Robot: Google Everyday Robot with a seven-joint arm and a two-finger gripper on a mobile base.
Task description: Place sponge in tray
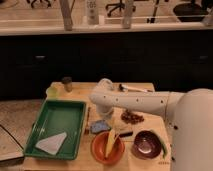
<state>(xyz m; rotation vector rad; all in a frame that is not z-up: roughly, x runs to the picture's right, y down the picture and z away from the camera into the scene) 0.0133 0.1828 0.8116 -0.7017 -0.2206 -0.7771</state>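
Observation:
The blue-grey sponge [99, 127] lies on the wooden table just right of the green tray [75, 111], outside it and close to its right wall. The tray sits at the table's left front and holds a pale triangular sheet [52, 143]. My white arm reaches in from the right and bends down at the wrist. The gripper [106, 120] hangs right above the sponge, at its right edge, and its lower part is in plain view.
An orange bowl [98, 150] with yellow pieces stands in front of the sponge. A purple bowl [145, 145] is to its right, with a green item [163, 145] beside it. A brown cluster [132, 117], a pale green cup [53, 91], a dark-lidded jar [67, 83] and a utensil [132, 88] lie further back.

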